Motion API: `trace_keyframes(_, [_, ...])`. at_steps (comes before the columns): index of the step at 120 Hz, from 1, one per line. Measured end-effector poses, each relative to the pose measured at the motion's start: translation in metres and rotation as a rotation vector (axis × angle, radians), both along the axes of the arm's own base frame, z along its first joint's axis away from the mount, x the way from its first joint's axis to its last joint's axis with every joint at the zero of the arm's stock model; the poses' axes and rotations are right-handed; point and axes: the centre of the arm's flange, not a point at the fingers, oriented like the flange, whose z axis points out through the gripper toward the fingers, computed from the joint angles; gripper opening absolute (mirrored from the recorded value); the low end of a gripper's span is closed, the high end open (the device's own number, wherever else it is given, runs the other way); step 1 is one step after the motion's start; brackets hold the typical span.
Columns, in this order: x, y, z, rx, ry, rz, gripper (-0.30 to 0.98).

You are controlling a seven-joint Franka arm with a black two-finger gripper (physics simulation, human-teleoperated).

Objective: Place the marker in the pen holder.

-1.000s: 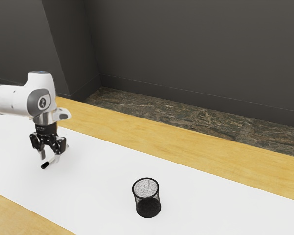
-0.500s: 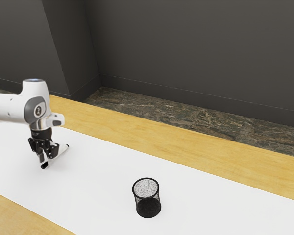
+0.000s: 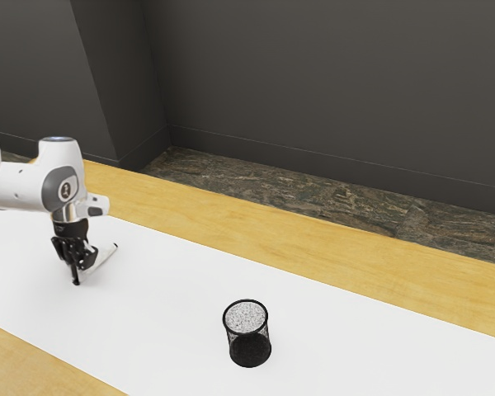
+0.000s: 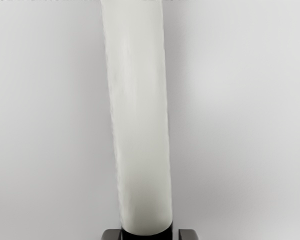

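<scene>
Fingers have drawn in: the tool (image 3: pixel 75 277) straddles the marker (image 4: pixel 142 120) at its black end, slight gap one side, barrel stretching away lengthwise.

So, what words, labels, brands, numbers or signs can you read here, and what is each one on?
No text can be read anywhere.
Robot arm: a small round emblem on its grey joint cover, too small to make out.
Marker: no writing on the side of the white barrel that shows.
Pen holder: no writing that I can see.
</scene>
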Motion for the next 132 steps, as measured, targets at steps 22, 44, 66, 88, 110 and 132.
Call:
trace_keyframes(22, [0.000, 0.003, -0.003, -0.009, 0.007, -0.012, 0.10])
trace_keyframes(44, [0.000, 0.003, -0.003, -0.013, 0.008, -0.023, 0.00])
trace_keyframes(66, [-0.001, 0.006, -0.004, -0.012, 0.009, -0.024, -0.04])
trace_keyframes(88, [0.007, 0.001, 0.014, -0.001, -0.007, -0.040, -0.05])
trace_keyframes(110, [0.022, -0.073, 0.134, 0.026, -0.107, -0.158, -0.05])
trace_keyframes(132, [0.014, -0.210, 0.203, 0.009, -0.100, -0.360, -0.04])
